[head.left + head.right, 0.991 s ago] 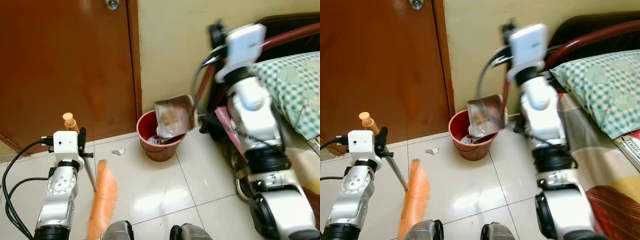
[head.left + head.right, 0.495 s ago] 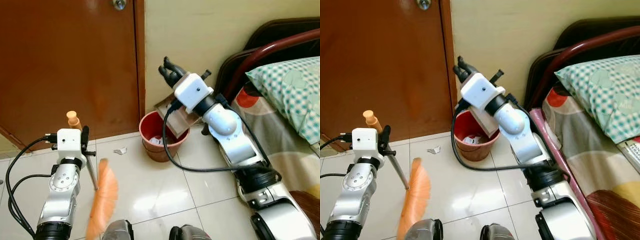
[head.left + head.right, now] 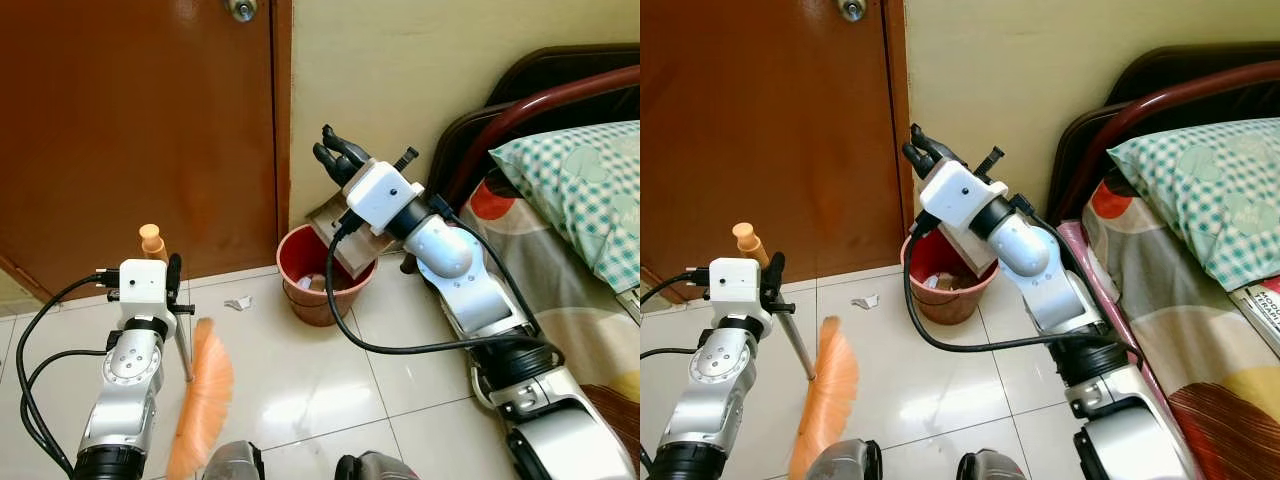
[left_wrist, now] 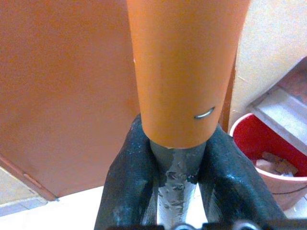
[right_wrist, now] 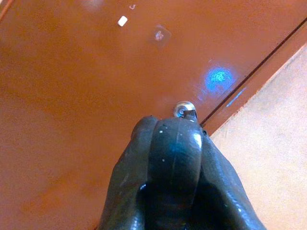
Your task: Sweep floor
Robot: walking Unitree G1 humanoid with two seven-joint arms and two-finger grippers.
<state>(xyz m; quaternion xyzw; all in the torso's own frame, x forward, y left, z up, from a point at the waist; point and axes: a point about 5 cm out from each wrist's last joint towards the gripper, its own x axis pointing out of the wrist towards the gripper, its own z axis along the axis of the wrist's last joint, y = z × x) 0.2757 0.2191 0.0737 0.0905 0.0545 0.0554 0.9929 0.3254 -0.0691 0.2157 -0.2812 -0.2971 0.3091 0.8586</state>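
Observation:
My left gripper (image 3: 172, 278) is shut on the grey shaft of a broom, just under its orange handle cap (image 3: 152, 240). In the left wrist view the fingers (image 4: 129, 177) clamp the shaft below the cap. The orange bristles (image 3: 203, 400) rest on the white tile floor by my feet. My right gripper (image 3: 335, 158) is raised near the wall and shut on the dark handle of a dustpan. The beige dustpan (image 3: 358, 252) hangs tilted over a red bucket (image 3: 312, 300) that holds scraps. A small paper scrap (image 3: 237, 302) lies on the floor left of the bucket.
A brown door (image 3: 130, 120) with a knob (image 3: 241, 8) stands straight ahead, a yellow wall beside it. A bed (image 3: 585, 300) with a dark headboard and a checked pillow (image 3: 580, 175) fills the right. A black cable loops from my right arm near the bucket.
My right arm has swung down and left, tipping the dustpan lower over the bucket, then settled. The left arm and broom have held still.

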